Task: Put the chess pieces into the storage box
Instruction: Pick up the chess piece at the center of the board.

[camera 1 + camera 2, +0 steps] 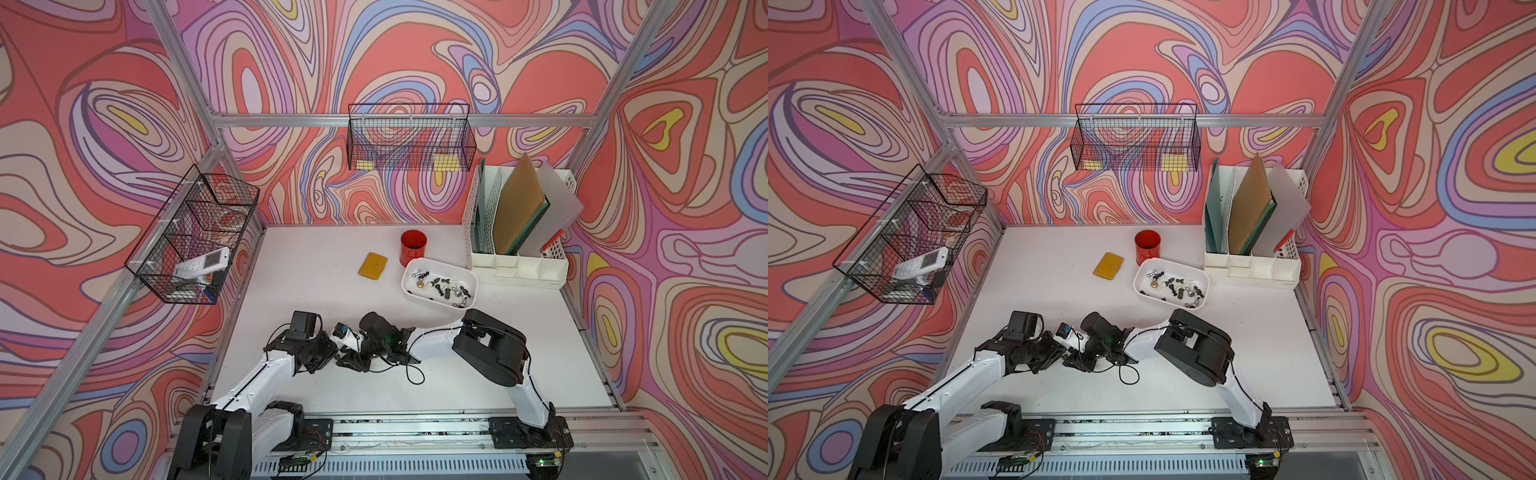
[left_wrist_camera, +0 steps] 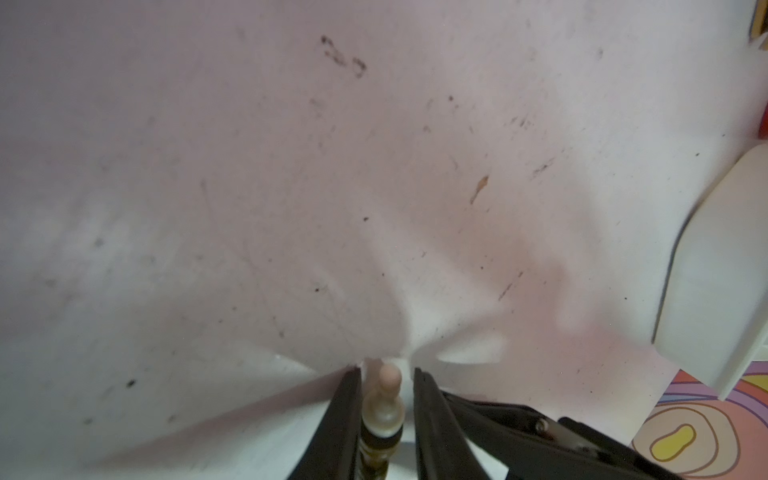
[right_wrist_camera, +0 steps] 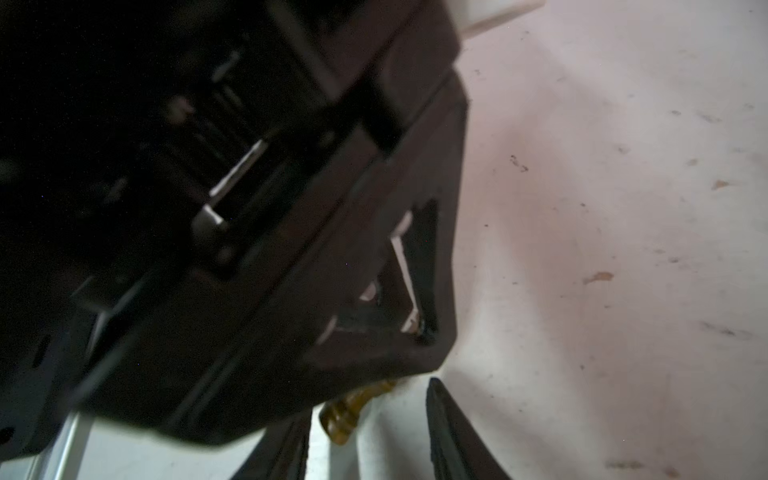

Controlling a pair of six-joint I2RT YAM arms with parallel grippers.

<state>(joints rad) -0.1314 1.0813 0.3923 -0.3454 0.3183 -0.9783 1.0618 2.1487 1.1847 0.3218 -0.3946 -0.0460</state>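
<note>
- The chess pieces point(image 1: 442, 286) lie in a loose scatter on the floor of the storage box point(image 1: 419, 296). They are black, silver and gold, most of them tipped on their sides.
- The storage box sits just right of the middle of the tabletop point(image 1: 316, 299). In both top views it is just in front of the red cup point(image 1: 1147, 246) and close to the white file organiser point(image 1: 519, 259).
- One brass-gold piece point(image 2: 381, 409) is outside the box, lengthwise between the jaws of the left gripper point(image 2: 386, 370), its pale knob pointing out past their tips.
- The left jaws are narrowly set and are closing on this piece. Its base end is out of frame.
- The right gripper point(image 3: 370, 395) meets the left one low over the near middle of the tabletop. Its jaws stand apart on either side of the same piece point(image 3: 349, 411), and a gap shows beside it.
- A yellow wallet point(image 1: 372, 264) lies flat to the left of the cup, apart from the box.
- Two black wire baskets hang on the walls; the left basket point(image 1: 195, 232) holds a white handset.
</note>
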